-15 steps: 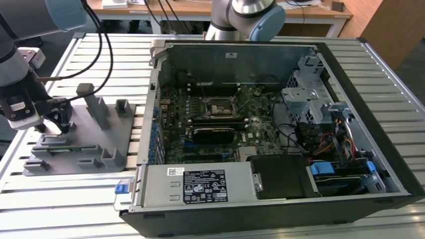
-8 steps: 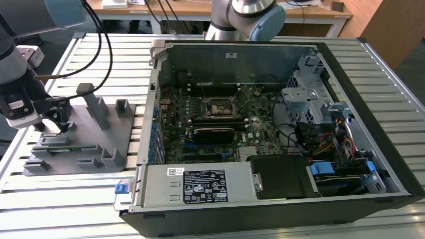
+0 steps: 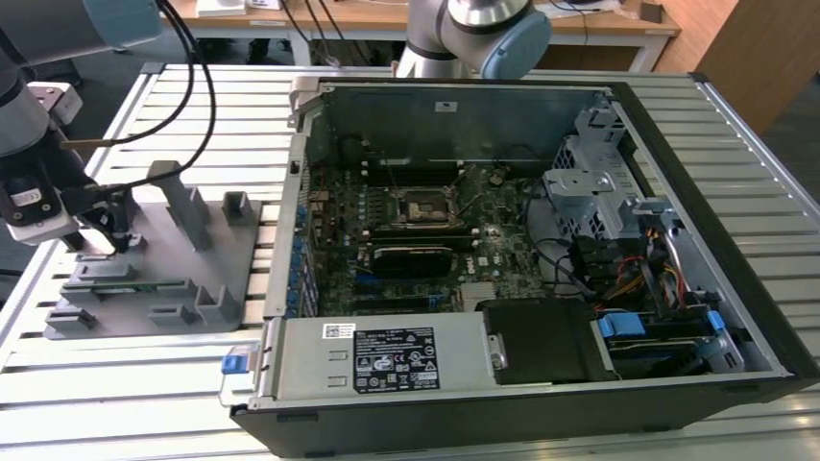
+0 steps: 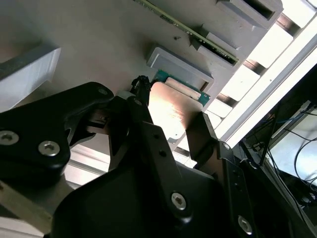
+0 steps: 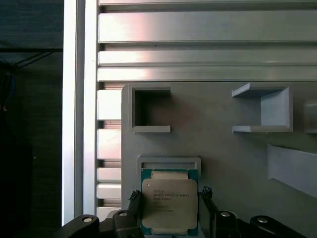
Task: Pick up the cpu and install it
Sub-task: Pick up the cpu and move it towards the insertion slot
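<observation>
The cpu [image 5: 169, 206] is a flat square chip with a silvery top and a green edge. It lies on the grey fixture plate [image 5: 218, 148] against a small raised stop. My gripper [image 5: 169, 196] is down over it, and a black finger [image 5: 134, 198] presses close on each of two opposite sides. In the second wrist view the cpu [image 4: 171, 111] sits between the same fingers [image 4: 143, 99] with no gap showing. In the exterior view the gripper [image 3: 109, 235] stands over the fixture plate [image 3: 154, 279] at the exterior view's left. The black socket [image 3: 423, 206] lies open on the motherboard.
The open computer case [image 3: 666, 125] fills the exterior view's middle and right, with drive cages, cables and a power supply [image 3: 384, 360]. Upright grey blocks [image 3: 180, 202] and square pockets [image 5: 151, 109] stand on the fixture plate. The robot arm's base [image 3: 494, 29] stands behind the case.
</observation>
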